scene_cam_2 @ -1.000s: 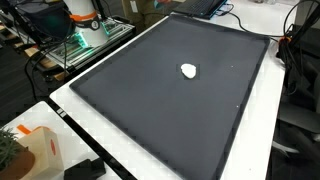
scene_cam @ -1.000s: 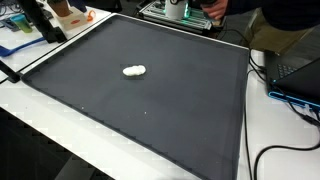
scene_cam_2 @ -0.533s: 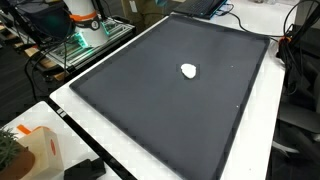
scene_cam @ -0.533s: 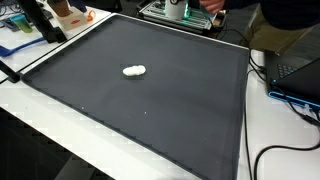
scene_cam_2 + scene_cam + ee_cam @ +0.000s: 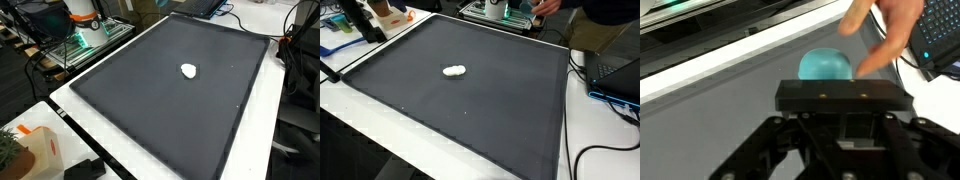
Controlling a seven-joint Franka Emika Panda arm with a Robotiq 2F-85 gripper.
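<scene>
At the far edge of a lab bench, seen through the wrist view, a teal rounded object [image 5: 826, 66] sits dead ahead of the Robotiq gripper [image 5: 843, 118], just beyond its black housing and roughly centred on it. To its right, a person's hand [image 5: 885, 30] reaches in from the upper right, fingertips touching the object's right flank. A laptop keyboard [image 5: 940, 35] fills the far right corner. The gripper's jaws are partly open. The housing hides whether they pinch the teal object or merely stand just short of it. The object looks round, with no long axis to line up on.

In an exterior view the same meeting is a small detail at the top edge, with the teal object [image 5: 524, 7] on the left and the hand [image 5: 542, 5] just right of it. Both are well apart from the white lump [image 5: 454, 71] lying alone, left of centre, on the black mat [image 5: 490, 115].
</scene>
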